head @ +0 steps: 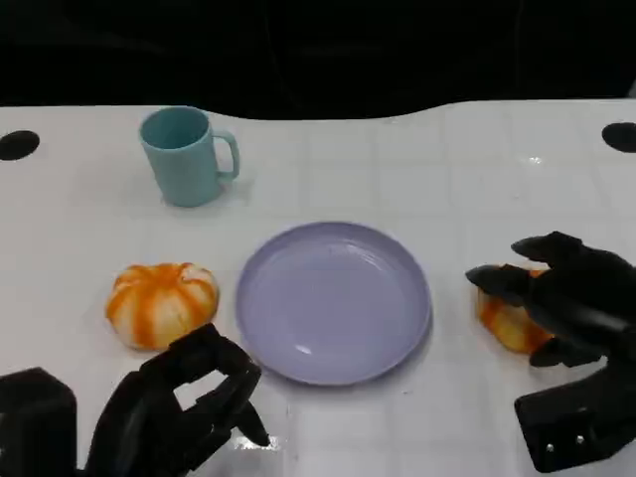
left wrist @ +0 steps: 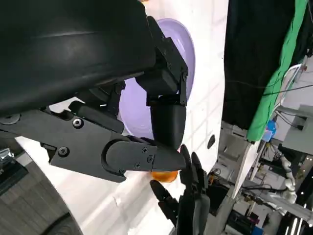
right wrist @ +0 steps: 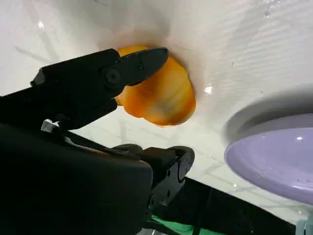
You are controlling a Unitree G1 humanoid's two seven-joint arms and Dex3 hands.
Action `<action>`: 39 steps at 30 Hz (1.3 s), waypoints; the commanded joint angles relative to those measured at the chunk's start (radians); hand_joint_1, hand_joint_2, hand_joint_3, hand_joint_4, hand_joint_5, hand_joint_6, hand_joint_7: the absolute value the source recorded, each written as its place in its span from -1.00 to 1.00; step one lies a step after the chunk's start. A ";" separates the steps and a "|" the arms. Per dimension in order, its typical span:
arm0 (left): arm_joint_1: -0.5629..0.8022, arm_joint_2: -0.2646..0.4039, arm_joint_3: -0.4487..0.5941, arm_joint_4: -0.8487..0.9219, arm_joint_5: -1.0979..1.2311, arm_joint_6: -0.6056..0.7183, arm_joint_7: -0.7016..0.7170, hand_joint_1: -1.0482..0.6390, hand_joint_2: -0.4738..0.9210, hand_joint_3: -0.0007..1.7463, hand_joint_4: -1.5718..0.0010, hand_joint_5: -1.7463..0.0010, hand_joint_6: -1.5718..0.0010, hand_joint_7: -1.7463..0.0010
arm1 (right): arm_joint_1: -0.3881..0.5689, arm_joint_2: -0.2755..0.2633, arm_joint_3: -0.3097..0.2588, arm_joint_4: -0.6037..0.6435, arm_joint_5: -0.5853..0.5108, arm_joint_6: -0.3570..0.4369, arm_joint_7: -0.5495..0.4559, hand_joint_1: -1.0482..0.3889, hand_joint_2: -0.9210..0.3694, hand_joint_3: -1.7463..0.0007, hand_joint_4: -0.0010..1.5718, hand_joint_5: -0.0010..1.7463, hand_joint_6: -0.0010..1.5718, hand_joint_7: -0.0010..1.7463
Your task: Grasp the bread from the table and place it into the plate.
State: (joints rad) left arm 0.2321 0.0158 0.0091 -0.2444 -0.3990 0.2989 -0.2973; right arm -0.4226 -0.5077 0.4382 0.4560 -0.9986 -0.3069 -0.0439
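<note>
No readable text

Nothing carries legible lettering, labels, brands, numbers or signs in any of the three views.

The plate (head: 333, 301) sits mid-surface (head: 477, 169); the mug (head: 186, 156) behind it to the left, one bread (head: 160, 302) left, another bread (head: 507, 323) right under my right hand (head: 566, 298).

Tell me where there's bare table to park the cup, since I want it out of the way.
Free: the far right stretch beyond the plate, level with the cup, and the strip between cup and plate. Crowded: right of the plate, where the right hand sits over the bread, and the near left, with the striped bun and left hand.
</note>
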 commanded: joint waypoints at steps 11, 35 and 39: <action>0.018 0.002 0.000 -0.035 0.005 0.001 0.016 -0.41 1.00 -0.66 0.09 -1.00 0.09 -0.64 | -0.110 0.056 0.084 0.121 0.022 0.064 0.017 -0.09 -0.90 0.99 -0.57 -0.83 -0.46 -0.97; 0.032 0.000 0.002 -0.066 -0.005 0.027 0.028 -0.41 1.00 -0.65 0.08 -1.00 0.09 -0.64 | -0.165 0.053 0.039 0.296 0.138 -0.167 -0.325 0.40 -0.94 0.95 0.09 1.00 -0.07 0.83; 0.032 -0.001 0.001 -0.065 -0.003 0.024 0.028 -0.41 1.00 -0.65 0.08 -1.00 0.09 -0.63 | -0.176 0.068 0.036 0.331 0.147 -0.194 -0.392 0.43 -0.91 0.94 0.14 1.00 -0.01 0.81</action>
State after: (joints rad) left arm 0.2553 0.0086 0.0054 -0.2993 -0.3996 0.3222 -0.2790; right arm -0.5783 -0.4421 0.4840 0.7649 -0.8683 -0.4814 -0.3871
